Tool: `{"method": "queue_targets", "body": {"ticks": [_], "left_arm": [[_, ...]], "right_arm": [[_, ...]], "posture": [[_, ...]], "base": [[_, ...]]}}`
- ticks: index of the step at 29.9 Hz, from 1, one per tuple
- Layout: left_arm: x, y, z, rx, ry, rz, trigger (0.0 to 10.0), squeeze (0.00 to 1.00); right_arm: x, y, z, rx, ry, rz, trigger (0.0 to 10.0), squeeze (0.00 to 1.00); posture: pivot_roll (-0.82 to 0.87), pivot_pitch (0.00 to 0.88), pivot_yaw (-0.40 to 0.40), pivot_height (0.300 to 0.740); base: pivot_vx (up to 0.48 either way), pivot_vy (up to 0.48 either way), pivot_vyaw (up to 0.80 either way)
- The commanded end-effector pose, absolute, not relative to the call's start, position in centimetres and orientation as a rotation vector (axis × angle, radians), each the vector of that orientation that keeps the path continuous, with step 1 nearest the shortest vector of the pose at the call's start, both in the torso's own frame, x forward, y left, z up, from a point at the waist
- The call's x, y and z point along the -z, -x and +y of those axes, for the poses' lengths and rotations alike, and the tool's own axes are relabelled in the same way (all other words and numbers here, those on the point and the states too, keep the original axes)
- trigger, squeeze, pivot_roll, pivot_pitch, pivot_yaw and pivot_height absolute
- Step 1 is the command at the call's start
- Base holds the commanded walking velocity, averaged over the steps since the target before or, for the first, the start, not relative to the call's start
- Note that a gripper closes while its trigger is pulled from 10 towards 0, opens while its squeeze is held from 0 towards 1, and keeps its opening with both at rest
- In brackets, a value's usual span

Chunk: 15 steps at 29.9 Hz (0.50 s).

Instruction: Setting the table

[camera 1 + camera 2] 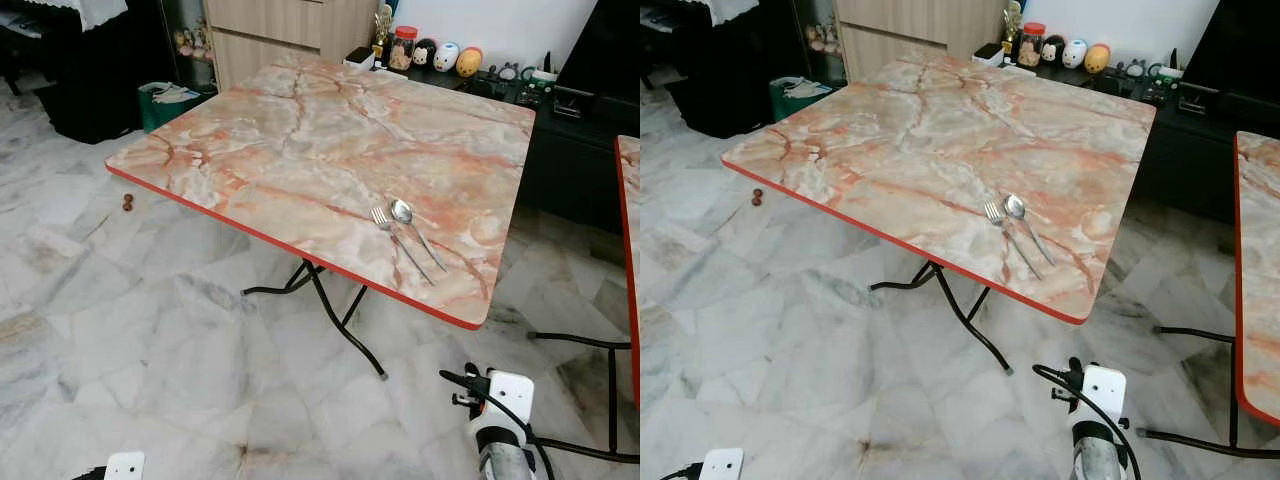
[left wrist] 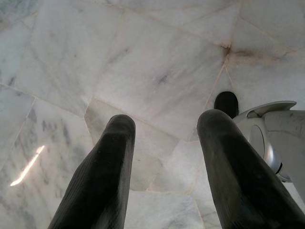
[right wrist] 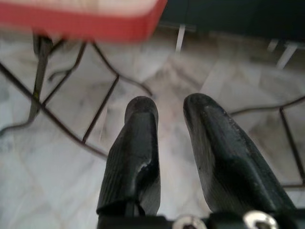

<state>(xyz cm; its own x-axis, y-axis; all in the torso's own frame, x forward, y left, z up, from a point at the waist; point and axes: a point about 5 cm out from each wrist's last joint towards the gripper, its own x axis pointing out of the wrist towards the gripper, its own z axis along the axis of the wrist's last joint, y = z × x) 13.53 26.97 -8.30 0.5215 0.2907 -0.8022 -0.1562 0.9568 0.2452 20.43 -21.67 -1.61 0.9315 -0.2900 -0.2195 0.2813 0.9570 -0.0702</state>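
Observation:
A square folding table (image 1: 300, 130) with a pink marble-pattern top and red edge stands ahead. A metal fork (image 1: 384, 224) and a spoon (image 1: 405, 214) lie side by side near its front right corner. My left gripper (image 2: 164, 126) hangs low over the marble floor, fingers apart and holding nothing. My right gripper (image 3: 167, 112) also hangs low, below the table's red edge (image 3: 81, 21), with a narrow gap between its fingers and nothing in it. The right wrist (image 1: 505, 405) shows at the bottom of the eye views.
A second table's red edge (image 1: 628, 260) is at the far right, with black legs (image 1: 600, 400) beneath. A dark cabinet (image 1: 570, 140) with jars and egg-shaped toys (image 1: 445, 56) stands behind. A green bin (image 1: 165, 100) sits at the back left. Two small dark balls (image 1: 127, 202) lie on the floor.

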Motion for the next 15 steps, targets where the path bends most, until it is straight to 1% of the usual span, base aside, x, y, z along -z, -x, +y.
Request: {"method": "queue_targets", "body": {"ticks": [1, 5, 7, 8, 11, 12, 13, 15], "left_arm": [[8.5, -13.1, 26.9, -0.262, -0.154, 1.007, 10.0, 0.00], [8.4, -13.2, 27.0, -0.264, -0.156, 1.004, 10.0, 0.00], [8.4, -13.3, 27.1, -0.269, -0.156, 0.998, 10.0, 0.00], [8.3, -13.4, 27.2, -0.274, -0.149, 0.994, 10.0, 0.00], [8.3, -13.4, 27.3, -0.277, -0.142, 0.991, 10.0, 0.00], [8.3, -13.4, 27.3, -0.276, -0.141, 0.990, 10.0, 0.00], [8.2, -13.5, 27.3, -0.280, -0.134, 0.986, 10.0, 0.00], [8.2, -13.6, 27.4, -0.284, -0.128, 0.983, 10.0, 0.00]], "right_arm": [[0.8, -20.5, -21.7, 0.290, 0.068, 0.189, 10.0, 0.00], [-0.9, -20.9, -21.8, 0.263, 0.109, 0.123, 10.0, 0.00], [-2.1, -21.9, -21.8, 0.245, 0.109, 0.084, 10.0, 0.00], [-3.1, -23.3, -21.8, 0.226, 0.106, 0.049, 10.0, 0.00], [-3.8, -24.0, -21.7, 0.213, 0.106, 0.030, 10.0, 0.00], [-4.4, -24.8, -21.7, 0.205, 0.105, 0.013, 10.0, 0.00], [-5.8, -26.8, -21.3, 0.180, 0.096, -0.028, 10.0, 0.00], [-6.9, -28.4, -20.6, 0.136, 0.089, -0.058, 10.0, 0.00]], "posture": [[0.00, 0.000, -0.057, 0.740], [-0.01, 0.000, -0.056, 0.740], [-0.01, 0.000, -0.054, 0.740], [-0.01, 0.000, -0.054, 0.740], [-0.01, 0.000, -0.054, 0.740], [-0.01, 0.000, -0.053, 0.740], [-0.01, 0.000, -0.052, 0.740], [-0.01, 0.000, -0.050, 0.740]], "base": [[0.000, 0.000, 0.00], [0.000, 0.000, 0.00], [0.000, 0.000, 0.00], [0.000, 0.000, 0.00], [0.000, 0.000, 0.00], [0.000, 0.000, 0.00], [0.000, 0.000, 0.00], [0.000, 0.000, 0.00]]}}
